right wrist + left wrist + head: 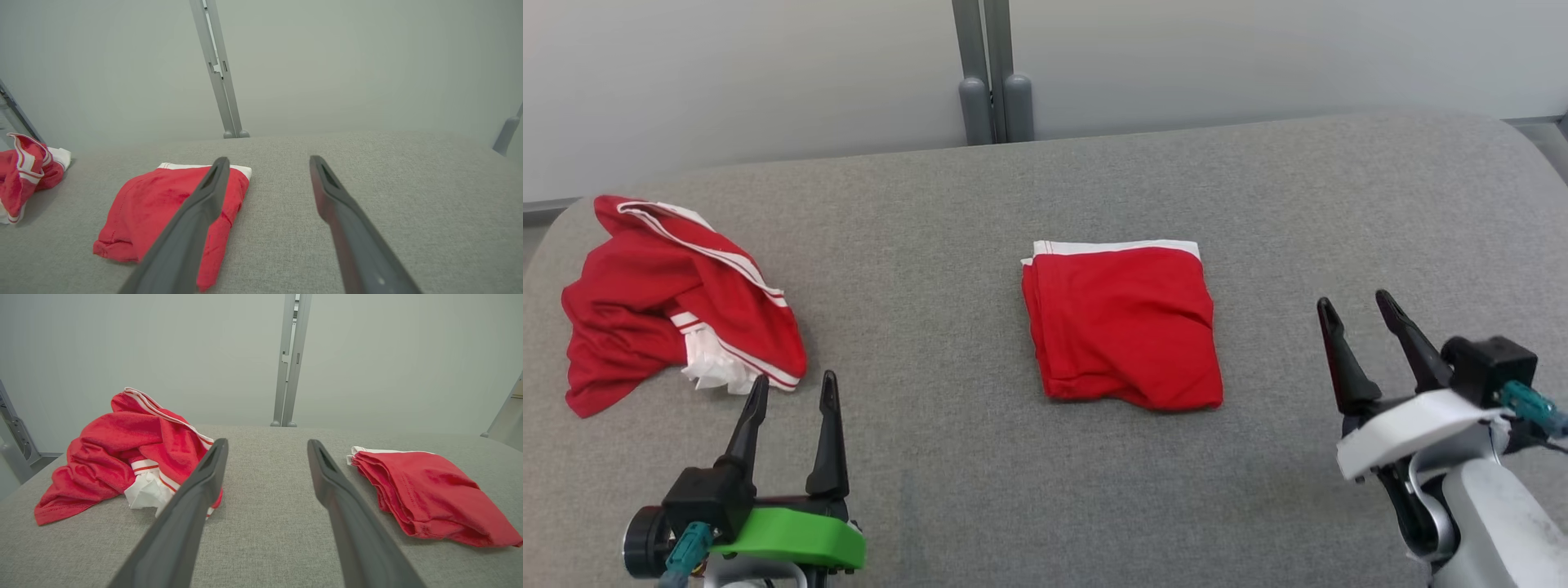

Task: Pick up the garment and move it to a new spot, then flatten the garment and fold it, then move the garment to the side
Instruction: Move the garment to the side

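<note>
Left hand [793,378]: spread wide, empty, left of the folded garment [1123,327]. Right hand [1355,299]: likewise wide and empty, right of it. Folded garment: on table [980,474]; likely soft, light, unfolds easily; pinch stacked edges both sides. Crumpled garment [670,302]: far left of it.

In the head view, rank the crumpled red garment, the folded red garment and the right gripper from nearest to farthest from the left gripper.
1. Crumpled red garment: just beyond the left gripper, on the left side.
2. Folded red garment: in the centre.
3. Right gripper: far right.
</note>
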You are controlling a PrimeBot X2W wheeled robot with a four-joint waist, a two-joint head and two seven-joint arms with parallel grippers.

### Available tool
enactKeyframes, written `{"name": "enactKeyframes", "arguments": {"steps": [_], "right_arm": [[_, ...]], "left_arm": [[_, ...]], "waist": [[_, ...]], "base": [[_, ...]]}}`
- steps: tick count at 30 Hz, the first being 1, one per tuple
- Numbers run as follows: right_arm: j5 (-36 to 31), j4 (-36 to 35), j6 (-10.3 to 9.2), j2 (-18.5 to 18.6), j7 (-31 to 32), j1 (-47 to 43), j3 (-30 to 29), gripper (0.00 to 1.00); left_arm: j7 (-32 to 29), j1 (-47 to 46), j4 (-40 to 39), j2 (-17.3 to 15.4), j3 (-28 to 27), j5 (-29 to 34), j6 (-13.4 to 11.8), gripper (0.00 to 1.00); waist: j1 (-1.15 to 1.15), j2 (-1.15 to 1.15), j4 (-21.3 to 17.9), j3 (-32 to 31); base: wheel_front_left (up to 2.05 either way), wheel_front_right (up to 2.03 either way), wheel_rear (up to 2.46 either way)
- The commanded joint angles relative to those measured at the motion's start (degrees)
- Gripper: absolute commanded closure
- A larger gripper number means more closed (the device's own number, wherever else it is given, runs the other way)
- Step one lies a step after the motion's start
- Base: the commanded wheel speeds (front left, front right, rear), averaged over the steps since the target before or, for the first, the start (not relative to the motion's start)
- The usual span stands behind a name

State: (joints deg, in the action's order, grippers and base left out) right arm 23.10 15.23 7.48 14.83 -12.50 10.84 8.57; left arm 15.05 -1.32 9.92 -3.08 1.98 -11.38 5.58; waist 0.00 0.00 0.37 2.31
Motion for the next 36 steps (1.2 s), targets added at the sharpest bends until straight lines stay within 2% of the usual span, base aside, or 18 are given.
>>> {"name": "enactKeyframes", "arguments": {"steps": [1, 6, 12, 16, 22, 29, 30, 32, 36], "right_arm": [[0.83, 1.15, 0.03, 0.33, 0.91, 2.67, 0.84, 0.0], [2.75, 7.69, 0.03, 1.36, 6.81, 10.15, 2.86, 0.0], [5.97, 18.56, 0.03, 0.11, 19.96, 18.58, 4.28, 0.0], [7.51, 24.56, 0.03, -0.08, 26.05, 22.26, 3.44, 0.0], [9.13, 32.19, 0.03, -0.56, 30.39, 25.73, 0.9, 0.0], [10.04, 37.45, 0.03, -1.43, 31.34, 26.66, 0.31, 0.0], [9.99, 37.38, 0.03, -1.45, 30.58, 26.72, 0.67, 0.2], [10.3, 37.31, 0.03, -1.49, 29.29, 26.67, 1.17, 1.0], [10.62, 37.17, 0.03, -0.97, 27.11, 26.93, 2.24, 1.0]], "left_arm": [[0.18, -1.39, -0.02, -0.06, 0.22, 0.29, 0.3, 0.0], [0.18, -2.77, 0.31, 0.01, 1.11, 0.25, 0.39, 0.0], [0.18, -3.88, 0.7, 0.11, 2.07, -0.25, 0.07, 0.0], [0.18, -4.86, 0.82, 0.15, 3.17, -0.85, -0.02, 0.0], [0.18, -5.72, 1.12, 0.16, 4.83, -1.79, -0.62, 0.0], [0.18, -5.75, 1.44, 0.16, 5.74, -2.44, -1.19, 0.0], [0.18, -5.73, 1.44, 0.16, 5.68, -2.46, -1.3, 0.0], [0.18, -5.58, 1.47, 0.16, 5.59, -2.23, -1.36, 0.0], [0.17, -5.53, 1.34, 0.16, 5.63, -1.33, -1.09, 0.0]], "waist": [[0.0, 0.0, 1.16, 0.9], [0.0, 0.0, 4.38, 2.79], [0.0, 0.0, 8.68, 5.5], [0.0, 0.0, 11.81, 7.06], [0.0, 0.0, 15.84, 8.73], [0.0, 0.0, 17.04, 9.01], [0.0, 0.0, 16.88, 8.94], [0.0, 0.0, 16.33, 8.65], [0.0, 0.0, 14.72, 7.96]], "base": [[0.0, 0.0, 0.0], [0.0, 0.0, 0.0], [0.0, 0.0, 0.0], [0.0, 0.0, 0.0], [0.0, 0.0, 0.0], [0.0, 0.0, 0.0], [0.0, 0.0, 0.0], [0.0, 0.0, 0.0], [0.0, 0.0, 0.0]]}}
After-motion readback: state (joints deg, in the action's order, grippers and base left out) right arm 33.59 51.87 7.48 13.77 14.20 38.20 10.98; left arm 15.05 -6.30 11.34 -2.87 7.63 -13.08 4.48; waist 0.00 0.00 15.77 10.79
